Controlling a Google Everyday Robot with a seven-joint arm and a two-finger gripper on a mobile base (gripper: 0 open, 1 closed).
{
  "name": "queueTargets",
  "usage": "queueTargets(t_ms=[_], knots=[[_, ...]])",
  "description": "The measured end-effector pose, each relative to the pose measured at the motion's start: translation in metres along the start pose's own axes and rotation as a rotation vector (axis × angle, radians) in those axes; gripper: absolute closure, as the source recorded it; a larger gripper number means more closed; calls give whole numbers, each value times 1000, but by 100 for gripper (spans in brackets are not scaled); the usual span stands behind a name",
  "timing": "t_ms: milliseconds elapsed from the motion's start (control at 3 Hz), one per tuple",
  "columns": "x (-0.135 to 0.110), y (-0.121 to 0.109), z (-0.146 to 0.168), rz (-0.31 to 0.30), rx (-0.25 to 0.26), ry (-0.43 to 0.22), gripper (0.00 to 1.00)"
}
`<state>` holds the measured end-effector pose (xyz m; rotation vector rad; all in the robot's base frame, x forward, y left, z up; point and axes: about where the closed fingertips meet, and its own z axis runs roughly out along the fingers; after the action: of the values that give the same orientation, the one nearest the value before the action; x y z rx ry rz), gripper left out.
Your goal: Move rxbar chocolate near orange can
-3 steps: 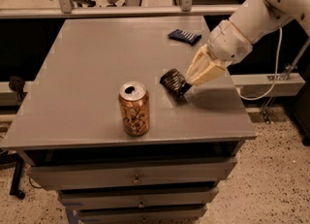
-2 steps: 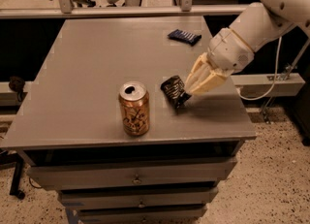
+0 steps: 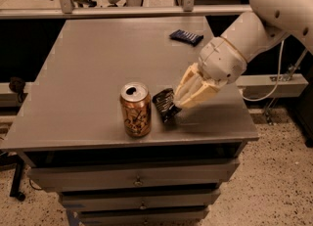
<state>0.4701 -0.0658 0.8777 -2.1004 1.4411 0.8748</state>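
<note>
The orange can (image 3: pixel 136 110) stands upright near the front edge of the grey table (image 3: pixel 98 63), orange-gold with dark swirls and a silver top. The rxbar chocolate (image 3: pixel 165 104), a flat black wrapper, is held tilted just right of the can, a small gap between them, its lower end at or just above the tabletop. My gripper (image 3: pixel 179 103) with cream fingers comes in from the right and is shut on the bar's right end. The white arm runs up to the top right.
A dark blue wrapped bar (image 3: pixel 186 36) lies at the back right of the table. Drawers sit below the table's front edge. A white cable hangs to the right. Chairs and a rail stand behind the table.
My gripper has carried the black bar left and toward the front, from the table's right side to just beside the can. The can and the blue bar have not moved.
</note>
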Motion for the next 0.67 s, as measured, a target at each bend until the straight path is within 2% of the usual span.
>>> queueTargets(t_ms=[333,667], knots=[[-9,8,9,-8,-27,-9,82],[-11,10,12,-3,-29,-5,60]])
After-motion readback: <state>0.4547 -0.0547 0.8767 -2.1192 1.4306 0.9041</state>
